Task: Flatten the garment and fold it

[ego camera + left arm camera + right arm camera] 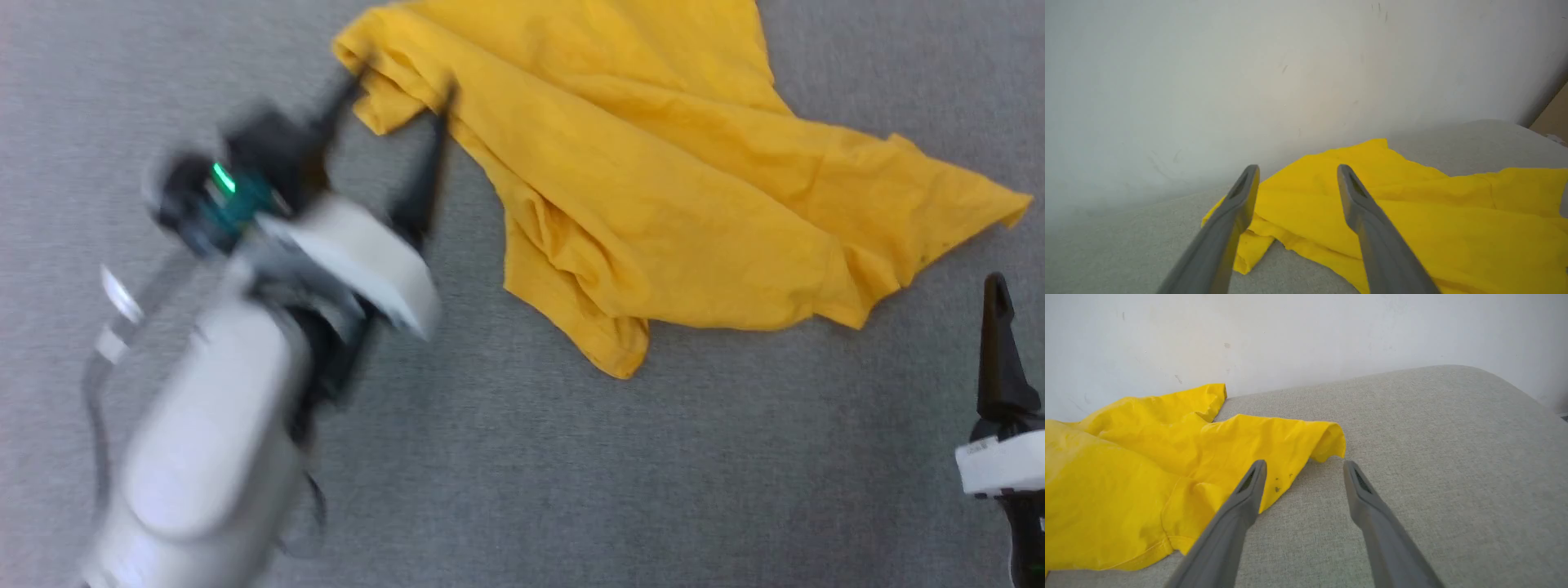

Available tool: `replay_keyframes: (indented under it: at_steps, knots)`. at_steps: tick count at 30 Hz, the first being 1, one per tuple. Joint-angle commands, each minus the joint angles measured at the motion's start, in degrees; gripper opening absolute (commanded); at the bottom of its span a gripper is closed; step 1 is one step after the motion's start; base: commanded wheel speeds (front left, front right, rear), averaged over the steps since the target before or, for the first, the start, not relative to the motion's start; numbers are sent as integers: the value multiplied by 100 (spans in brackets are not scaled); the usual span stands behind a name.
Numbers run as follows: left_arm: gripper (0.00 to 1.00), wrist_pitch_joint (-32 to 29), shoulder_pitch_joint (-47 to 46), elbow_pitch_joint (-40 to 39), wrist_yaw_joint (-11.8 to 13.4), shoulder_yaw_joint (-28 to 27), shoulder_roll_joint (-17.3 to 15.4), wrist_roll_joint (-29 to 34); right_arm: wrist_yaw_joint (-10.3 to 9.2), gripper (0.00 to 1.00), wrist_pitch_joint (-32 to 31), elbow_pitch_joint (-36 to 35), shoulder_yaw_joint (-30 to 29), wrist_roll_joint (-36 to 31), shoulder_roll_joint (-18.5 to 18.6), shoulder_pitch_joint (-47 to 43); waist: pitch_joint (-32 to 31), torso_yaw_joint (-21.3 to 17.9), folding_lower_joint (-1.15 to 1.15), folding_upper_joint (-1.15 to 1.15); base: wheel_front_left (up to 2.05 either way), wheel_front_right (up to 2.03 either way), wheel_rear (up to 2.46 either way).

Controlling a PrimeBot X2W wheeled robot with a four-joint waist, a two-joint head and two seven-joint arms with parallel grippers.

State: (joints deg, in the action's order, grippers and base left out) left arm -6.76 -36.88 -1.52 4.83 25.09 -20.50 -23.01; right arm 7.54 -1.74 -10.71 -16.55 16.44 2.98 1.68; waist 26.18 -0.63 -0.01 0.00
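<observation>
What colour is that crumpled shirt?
Bright yellow. The garment shows best in the head view.

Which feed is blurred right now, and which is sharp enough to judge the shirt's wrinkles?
Head view: the left claw and its forearm are smeared by motion blur; the garment is fairly crisp. Left wrist view: even light, fingers slightly soft, folds readable. Right wrist view: sharpest; the right claw and small dark specks on the cloth show clearly, no glare.
</observation>
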Motion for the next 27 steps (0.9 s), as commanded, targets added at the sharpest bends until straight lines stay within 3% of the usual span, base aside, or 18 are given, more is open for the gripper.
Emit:
replay_keyframes:
  at_steps: [1,6,12,27]
  knots:
    - [100,-69,320,-211,100,142,75,9,-5,100,-35,-16,-33,-67,-10,-76,-463,405,1,0,0,0,0]
    - [100,-361,994,-468,298,695,292,120,-5,100,-181,-124,-42,-95,-10,-157,-576,501,1,0,0,0,0]
    - [100,-657,1045,-90,247,1148,558,146,-5,100,-288,-271,-38,-103,-10,-179,-458,450,1,0,0,0,0]
    - [100,-900,641,1134,244,1265,691,171,-5,100,-249,-324,-77,-5,-10,-123,-63,1,1,0,0,0,0]
